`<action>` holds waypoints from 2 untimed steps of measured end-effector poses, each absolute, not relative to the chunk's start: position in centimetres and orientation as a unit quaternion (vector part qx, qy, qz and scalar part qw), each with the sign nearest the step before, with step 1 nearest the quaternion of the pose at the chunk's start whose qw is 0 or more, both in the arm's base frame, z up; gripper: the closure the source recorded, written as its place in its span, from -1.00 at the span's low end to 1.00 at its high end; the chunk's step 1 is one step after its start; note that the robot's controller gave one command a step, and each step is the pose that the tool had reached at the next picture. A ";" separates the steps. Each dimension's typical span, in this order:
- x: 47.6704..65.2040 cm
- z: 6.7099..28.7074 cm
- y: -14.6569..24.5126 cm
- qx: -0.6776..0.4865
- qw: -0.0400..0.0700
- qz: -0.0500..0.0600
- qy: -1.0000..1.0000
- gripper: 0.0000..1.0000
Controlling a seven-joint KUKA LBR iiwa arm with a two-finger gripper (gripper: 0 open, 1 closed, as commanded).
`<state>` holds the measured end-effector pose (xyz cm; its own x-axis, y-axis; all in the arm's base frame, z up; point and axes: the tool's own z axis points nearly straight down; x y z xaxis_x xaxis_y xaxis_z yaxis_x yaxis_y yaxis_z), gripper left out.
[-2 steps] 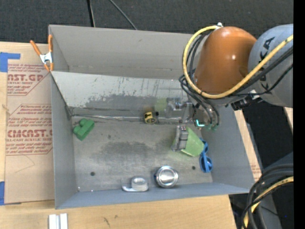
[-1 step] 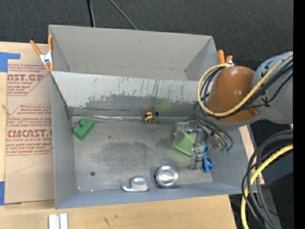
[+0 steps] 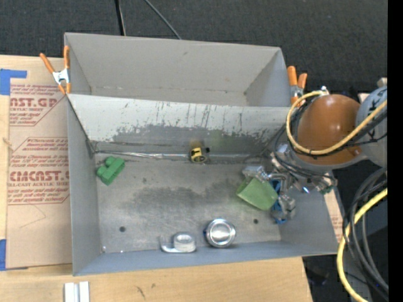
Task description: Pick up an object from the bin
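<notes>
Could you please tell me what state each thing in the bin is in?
gripper: down at the right end of the bin, beside the green flat piece.
green flat piece: lying on the floor, not lifted.
green block: lying alone at left.
small yellow-black thing: resting at the back wall's foot.
round silver cap: lying near the front.
flat silver piece: lying beside the cap.
</notes>
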<state>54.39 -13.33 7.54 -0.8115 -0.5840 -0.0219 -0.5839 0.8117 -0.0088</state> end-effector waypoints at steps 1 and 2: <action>54.7 8.1 -13.4 -0.308 0.013 -0.004 0.951 1.00; 55.9 23.2 -14.0 -0.282 0.005 -0.002 0.959 1.00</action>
